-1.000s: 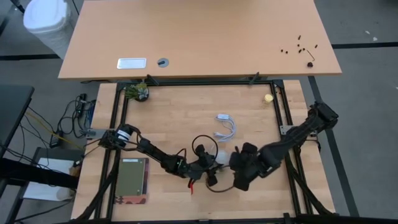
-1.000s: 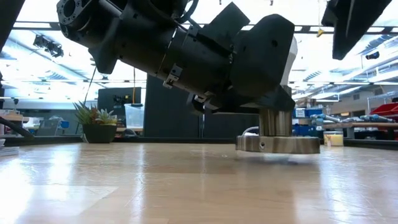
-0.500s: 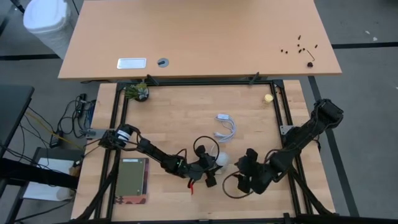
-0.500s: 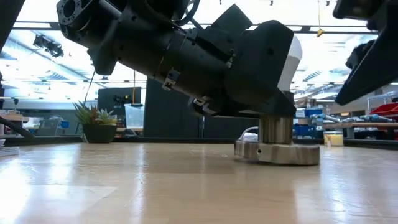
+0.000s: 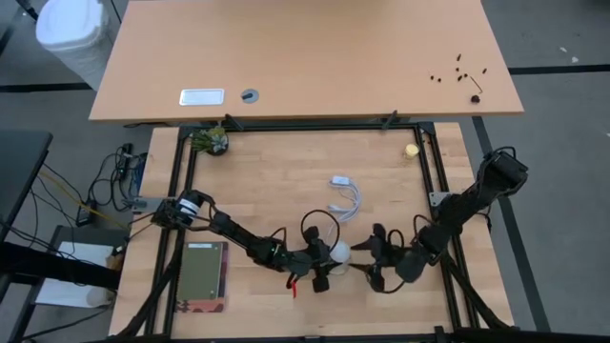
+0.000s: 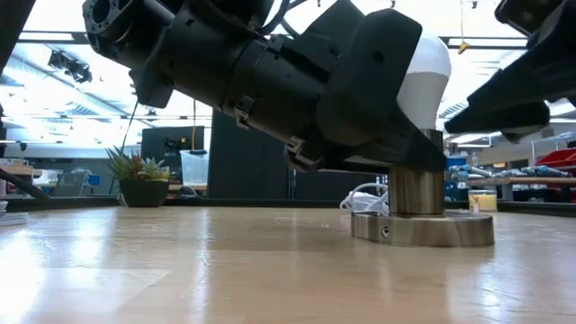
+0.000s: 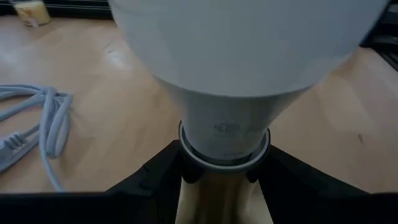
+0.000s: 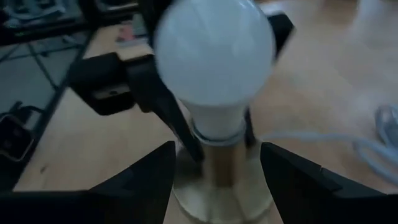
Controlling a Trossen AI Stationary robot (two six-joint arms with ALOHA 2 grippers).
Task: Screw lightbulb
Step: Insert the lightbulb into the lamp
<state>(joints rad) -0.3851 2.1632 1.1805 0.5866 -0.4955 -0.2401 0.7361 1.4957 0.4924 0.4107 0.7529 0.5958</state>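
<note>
The white frosted lightbulb [image 5: 338, 252] stands upright with its screw base in a metal socket [image 6: 414, 189]. The socket rises from a round disc base [image 6: 423, 229] that rests flat on the wooden table. My left gripper [image 5: 322, 261] is shut on the socket just below the bulb [image 7: 249, 62]. My right gripper [image 5: 368, 263] is open and empty, level, a little to the table's right of the bulb. It faces the bulb [image 8: 214, 56], with a finger [image 8: 143, 174] standing off on either side. My left gripper pinches the socket's metal neck [image 7: 222, 194] between its two fingers [image 7: 163, 180], just under the bulb's collar. It comes slanting down from the table's left. The socket stands upright, its disc base [image 8: 217, 205] on the table.
A white cord [image 5: 344, 195] lies coiled just beyond the socket toward the far side. A small potted plant [image 5: 210, 141] stands at the far left corner and a tiny yellowish candle in a glass at the far right. A flat pad [image 5: 202, 276] lies at the near left.
My right gripper has gone down and a little toward the table's left edge, and now sits level beside the bulb. My left gripper has drawn the socket and bulb slightly toward the table's near edge; they stay upright.
</note>
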